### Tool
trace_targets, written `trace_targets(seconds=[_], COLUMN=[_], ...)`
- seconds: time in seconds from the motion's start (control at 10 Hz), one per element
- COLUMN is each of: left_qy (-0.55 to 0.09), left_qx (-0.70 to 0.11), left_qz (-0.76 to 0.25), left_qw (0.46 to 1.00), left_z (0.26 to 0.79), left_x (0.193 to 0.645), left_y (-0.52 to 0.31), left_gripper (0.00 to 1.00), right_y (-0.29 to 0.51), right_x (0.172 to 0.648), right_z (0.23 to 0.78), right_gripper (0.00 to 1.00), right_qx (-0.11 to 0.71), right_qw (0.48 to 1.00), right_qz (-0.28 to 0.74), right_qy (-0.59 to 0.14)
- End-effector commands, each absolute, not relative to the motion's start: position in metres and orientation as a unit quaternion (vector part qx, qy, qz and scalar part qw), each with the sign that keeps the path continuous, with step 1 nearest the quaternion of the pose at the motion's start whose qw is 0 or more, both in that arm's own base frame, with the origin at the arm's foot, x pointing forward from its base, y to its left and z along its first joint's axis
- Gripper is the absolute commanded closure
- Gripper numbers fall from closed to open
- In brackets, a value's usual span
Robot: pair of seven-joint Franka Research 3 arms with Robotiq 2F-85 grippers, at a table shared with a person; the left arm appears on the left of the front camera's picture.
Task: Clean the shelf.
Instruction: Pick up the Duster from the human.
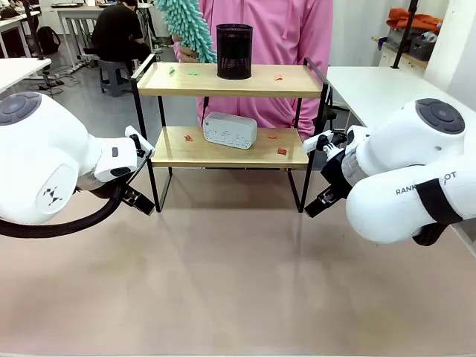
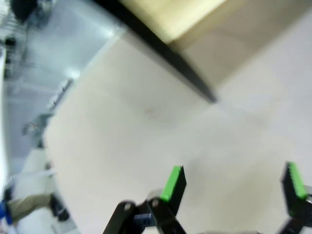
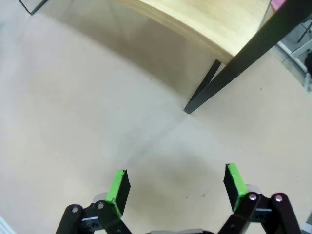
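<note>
The shelf (image 1: 223, 146) stands mid-table, two light wooden boards on a thin black frame. Small red scraps (image 1: 282, 151) lie on both boards, green ones only on the top. On the top board is a black mesh cup (image 1: 234, 50), on the lower one a white clock box (image 1: 230, 129). My left gripper (image 1: 139, 200) hangs by the shelf's front left leg, and my right gripper (image 1: 322, 201) by the front right leg. Both are open and hold nothing. The left wrist view has green pads (image 2: 173, 184) over bare table near a shelf leg (image 2: 168, 56). The right wrist view has its pads (image 3: 118, 187) near another leg (image 3: 229, 73).
A person in a pink top (image 1: 297, 30) stands behind the shelf holding a teal fluffy duster (image 1: 186, 26). The beige table (image 1: 238, 282) spreads out in front of the shelf. A white table (image 1: 372, 85) stands at the right, and another person sits far off at the back left.
</note>
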State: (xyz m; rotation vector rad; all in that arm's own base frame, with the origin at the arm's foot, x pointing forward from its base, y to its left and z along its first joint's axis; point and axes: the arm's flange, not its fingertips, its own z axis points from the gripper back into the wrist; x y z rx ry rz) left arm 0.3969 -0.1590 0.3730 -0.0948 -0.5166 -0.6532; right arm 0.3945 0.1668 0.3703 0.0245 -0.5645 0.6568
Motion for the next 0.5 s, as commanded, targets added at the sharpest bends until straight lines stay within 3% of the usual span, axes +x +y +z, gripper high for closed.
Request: trace_targets(seconds=[0.0,0.1,0.2,0.3,0.4], left_qy=[-0.161,-0.15,-0.176,-0.23,-0.279], left_qx=[-0.227,-0.262,-0.299,-0.299,-0.329], left_qz=[-0.419,-0.427,-0.409,-0.355,-0.281], left_qw=[0.865,0.853,0.844,0.855,0.857], left_z=[0.427,0.446,0.461,0.477,0.486], left_x=[0.361,0.341,0.324,0.31,0.302], left_y=[-0.107,-0.076,-0.043,0.002,0.051], left_gripper=[0.0,0.0,0.0,0.0,0.0], right_y=[0.133,0.091,0.045,-0.015,-0.068], right_x=[0.371,0.351,0.337,0.322,0.31], right_z=[0.401,0.431,0.46,0.491,0.499], right_gripper=[0.0,0.0,0.0,0.0,0.0], right_qx=[0.026,0.084,0.162,0.32,0.383], right_qw=[0.907,0.917,0.935,0.91,0.883], right_qz=[0.351,0.31,0.206,0.108,0.084], right_qy=[-0.231,-0.235,-0.24,-0.241,-0.256])
